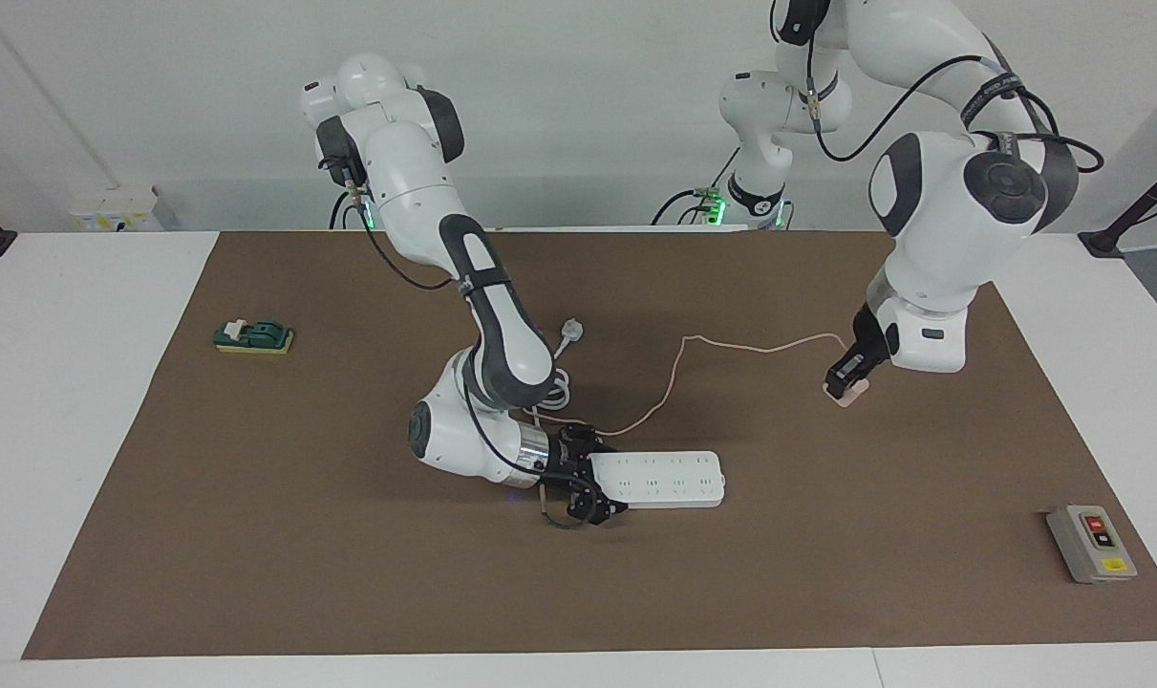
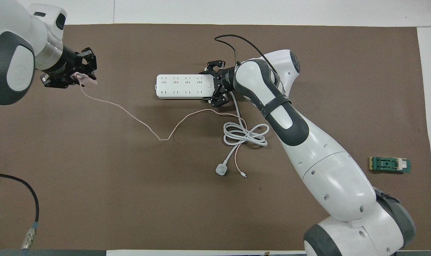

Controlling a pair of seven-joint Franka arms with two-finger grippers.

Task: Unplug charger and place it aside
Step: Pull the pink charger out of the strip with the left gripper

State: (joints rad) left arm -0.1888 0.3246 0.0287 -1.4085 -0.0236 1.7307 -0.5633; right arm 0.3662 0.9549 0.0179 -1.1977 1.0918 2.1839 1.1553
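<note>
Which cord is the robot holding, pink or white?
The thin pink one: the left gripper holds its charger. The thick white cord lies coiled, untouched.

Bright, even light; soft shadows, seemingly sharp focus.

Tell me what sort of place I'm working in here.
Probably a robotics lab bench: bare white walls, a brown mat on a white table, and staged props, such as a power strip, a charger and a grey switch box.
</note>
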